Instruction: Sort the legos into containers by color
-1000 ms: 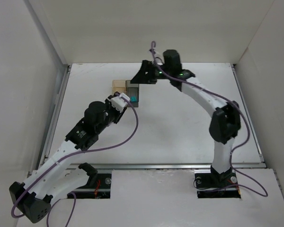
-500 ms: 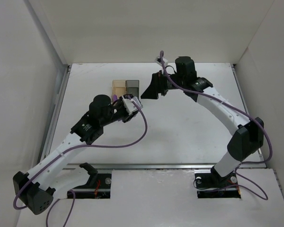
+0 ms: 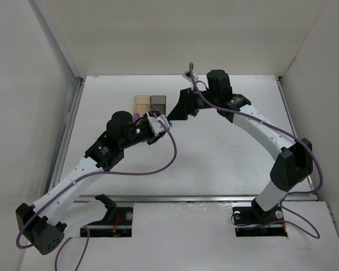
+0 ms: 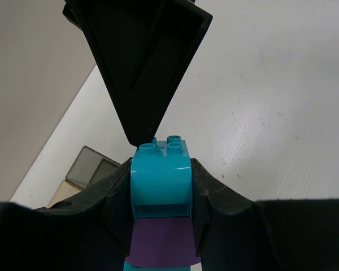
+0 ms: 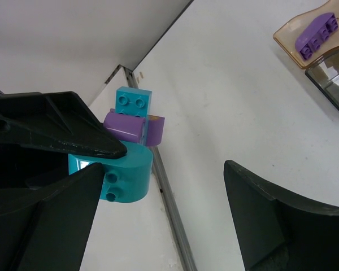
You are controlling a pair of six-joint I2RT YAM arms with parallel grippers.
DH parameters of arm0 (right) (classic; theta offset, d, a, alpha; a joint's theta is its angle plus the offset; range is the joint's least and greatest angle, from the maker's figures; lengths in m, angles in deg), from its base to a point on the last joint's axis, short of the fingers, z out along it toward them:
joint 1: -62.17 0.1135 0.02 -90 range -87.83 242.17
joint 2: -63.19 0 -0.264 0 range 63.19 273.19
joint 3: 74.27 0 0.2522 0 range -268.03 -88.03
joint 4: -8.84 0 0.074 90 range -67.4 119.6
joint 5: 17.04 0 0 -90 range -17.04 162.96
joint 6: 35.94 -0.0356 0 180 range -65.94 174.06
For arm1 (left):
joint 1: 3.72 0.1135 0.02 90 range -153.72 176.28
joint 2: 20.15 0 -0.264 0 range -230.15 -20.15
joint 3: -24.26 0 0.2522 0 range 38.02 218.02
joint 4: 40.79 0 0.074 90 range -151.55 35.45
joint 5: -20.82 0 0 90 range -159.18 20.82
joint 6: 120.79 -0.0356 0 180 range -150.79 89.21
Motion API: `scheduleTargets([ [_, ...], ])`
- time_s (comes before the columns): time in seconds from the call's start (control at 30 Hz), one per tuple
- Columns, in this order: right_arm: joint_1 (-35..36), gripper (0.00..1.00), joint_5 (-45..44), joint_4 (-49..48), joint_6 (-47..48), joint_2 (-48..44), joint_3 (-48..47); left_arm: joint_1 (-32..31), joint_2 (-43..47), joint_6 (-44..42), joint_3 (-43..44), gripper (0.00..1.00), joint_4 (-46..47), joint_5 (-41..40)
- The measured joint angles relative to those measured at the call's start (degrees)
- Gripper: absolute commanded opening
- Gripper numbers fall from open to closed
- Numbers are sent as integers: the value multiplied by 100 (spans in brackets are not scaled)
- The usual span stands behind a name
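Teal brick (image 4: 161, 179): topped the stack (image 5: 127, 129) that the left gripper (image 3: 158, 121) clenched, at 6 o'clock of the grey box (image 3: 158, 103).
Right gripper (image 3: 178, 109): spread wide; we judged it should straddle that brick squarely, then pull straight off.
Amber box (image 3: 142, 104): held a purple brick (image 5: 317, 34).

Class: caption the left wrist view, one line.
Left gripper holds a teal-and-purple lego stack; a finger of the right gripper points at its studs.
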Motion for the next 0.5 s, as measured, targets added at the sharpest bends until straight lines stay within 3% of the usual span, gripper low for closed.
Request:
scheduleTargets([
  [0.17, 0, 99, 26, -28, -31, 0, 0, 0, 13, -9, 7, 0, 4, -17],
  [0.5, -35, 99, 81, -48, -225, -2, 0, -24, 31, -15, 9, 0, 57, -103],
])
